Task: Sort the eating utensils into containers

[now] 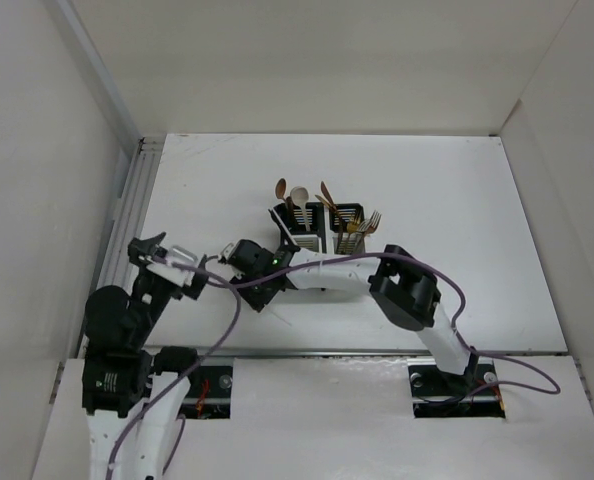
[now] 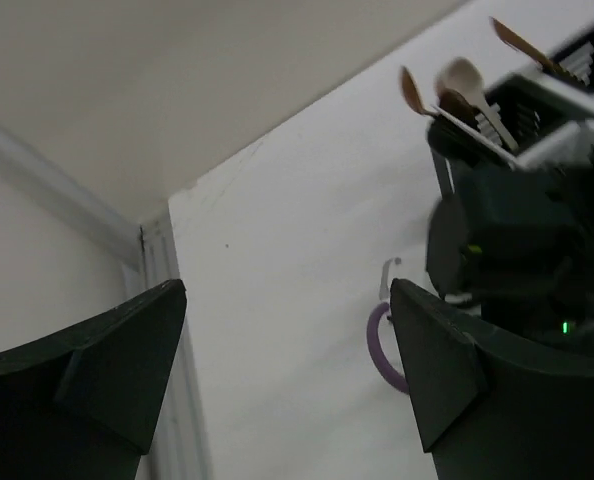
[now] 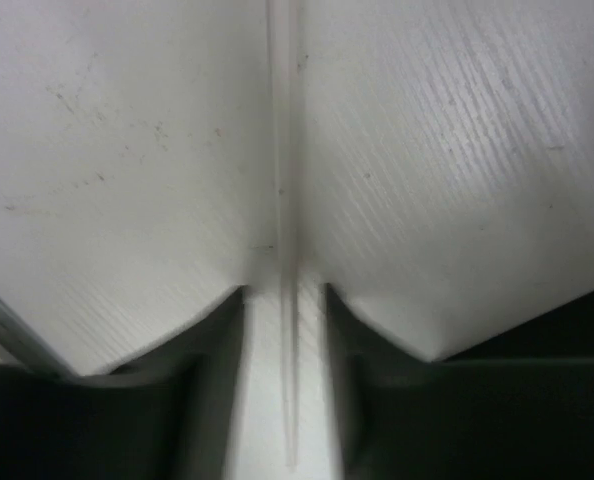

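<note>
Dark fingers (image 3: 177,400) of your right gripper (image 3: 285,292) stand slightly apart astride a pale chopstick (image 3: 283,150), which seems to lie flat on the table (image 1: 457,250) just on the near side of the caddy block (image 1: 349,212). Bare table shows on either side of the stick, so nothing is clamped yet. Its long axis runs straight out along the gap, so closing should pinch it across its width. Your left gripper (image 2: 287,300) hangs wide apart and empty, well to the left of the caddy block, which makes the right arm the nearer one.
</note>
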`<state>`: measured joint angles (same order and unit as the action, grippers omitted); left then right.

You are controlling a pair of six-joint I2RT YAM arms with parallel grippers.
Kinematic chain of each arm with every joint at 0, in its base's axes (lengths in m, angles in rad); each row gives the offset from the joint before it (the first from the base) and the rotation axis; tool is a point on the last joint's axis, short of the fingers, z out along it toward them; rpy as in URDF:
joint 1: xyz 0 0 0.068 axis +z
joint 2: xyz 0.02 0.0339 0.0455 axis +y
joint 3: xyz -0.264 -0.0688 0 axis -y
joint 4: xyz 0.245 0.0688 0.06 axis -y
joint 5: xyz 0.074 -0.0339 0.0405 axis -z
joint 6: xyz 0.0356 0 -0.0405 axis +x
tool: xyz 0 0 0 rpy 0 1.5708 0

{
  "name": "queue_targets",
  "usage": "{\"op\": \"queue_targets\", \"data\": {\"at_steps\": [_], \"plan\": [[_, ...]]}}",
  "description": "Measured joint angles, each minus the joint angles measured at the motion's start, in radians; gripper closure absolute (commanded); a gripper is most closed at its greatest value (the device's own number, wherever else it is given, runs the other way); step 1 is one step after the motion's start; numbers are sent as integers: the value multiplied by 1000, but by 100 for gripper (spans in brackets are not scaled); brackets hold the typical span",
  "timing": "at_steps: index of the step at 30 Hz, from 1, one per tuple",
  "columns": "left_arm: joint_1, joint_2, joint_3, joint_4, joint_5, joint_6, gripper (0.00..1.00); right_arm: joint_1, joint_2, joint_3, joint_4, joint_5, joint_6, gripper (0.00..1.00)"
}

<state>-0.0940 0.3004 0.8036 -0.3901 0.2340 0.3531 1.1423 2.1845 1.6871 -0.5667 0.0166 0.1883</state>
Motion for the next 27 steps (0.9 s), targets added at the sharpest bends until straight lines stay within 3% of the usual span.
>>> {"op": "queue_targets", "data": {"at_steps": [2, 5, 10, 12, 14, 21, 27], "plan": [[0, -23, 35, -114, 115, 197, 16, 0, -4, 2, 2, -11, -15, 36], [0, 33, 122, -324, 231, 435, 16, 2, -24, -3, 2, -21, -26, 33], [0, 188, 216, -517, 331, 632, 18, 11, -160, -54, -5, -24, -25, 25], [0, 228, 253, -557, 352, 648, 19, 15, -251, -76, -10, -21, -27, 18], [0, 249, 293, -572, 387, 631, 19, 13, -343, -84, -10, -21, -20, 0], [0, 165, 406, -426, 538, 490, 9, 10, -575, -69, -21, -16, -15, 0], [0, 51, 383, -345, 624, 500, 16, -18, -591, -64, -59, 18, 22, 0]]}}
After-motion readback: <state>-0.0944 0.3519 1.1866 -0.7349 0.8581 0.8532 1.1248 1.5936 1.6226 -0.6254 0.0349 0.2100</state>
